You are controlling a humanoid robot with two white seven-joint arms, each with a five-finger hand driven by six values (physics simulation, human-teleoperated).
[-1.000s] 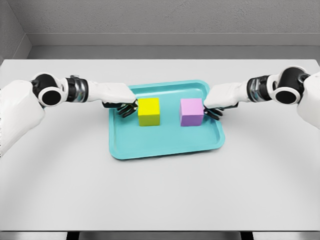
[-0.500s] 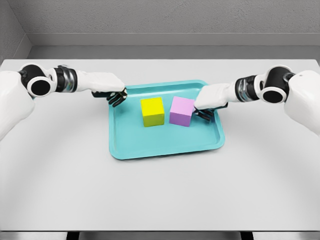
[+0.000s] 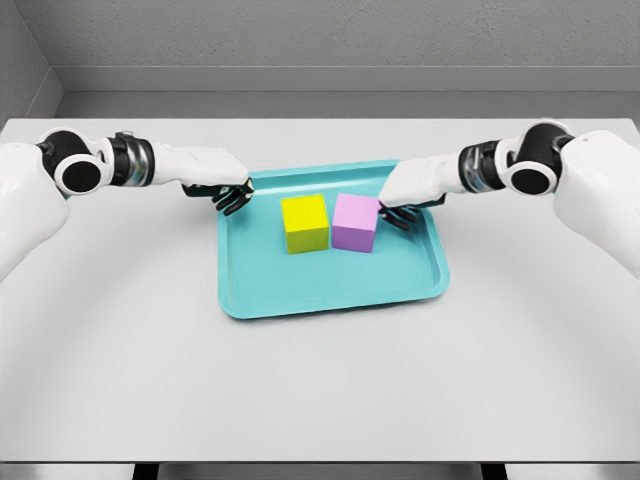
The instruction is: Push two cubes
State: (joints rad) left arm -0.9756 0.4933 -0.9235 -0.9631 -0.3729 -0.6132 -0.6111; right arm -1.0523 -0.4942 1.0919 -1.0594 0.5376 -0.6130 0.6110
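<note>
- I see a teal tray [image 3: 300, 300] sitting on the pale grey table [image 3: 320, 390], roughly in the middle of my view.
- The yellow cube [image 3: 305, 223] and the pink cube [image 3: 355, 222] both sit inside the tray, in its far half, side by side and touching or very nearly so; I cannot make out a gap between them.
- My right hand [image 3: 410, 190] reaches in from the right over the tray's far right corner. Its dark fingers [image 3: 397, 214] are curled downward and rest against the right face of the pink cube. It grips nothing, only presses alongside.
- My left hand [image 3: 215, 180] is at the tray's far left corner, over the rim, well apart from the yellow cube. Its fingers [image 3: 232, 198] are curled under the palm and hold nothing.
- Both forearms stretch across the table from the shoulders at either edge of the view.
</note>
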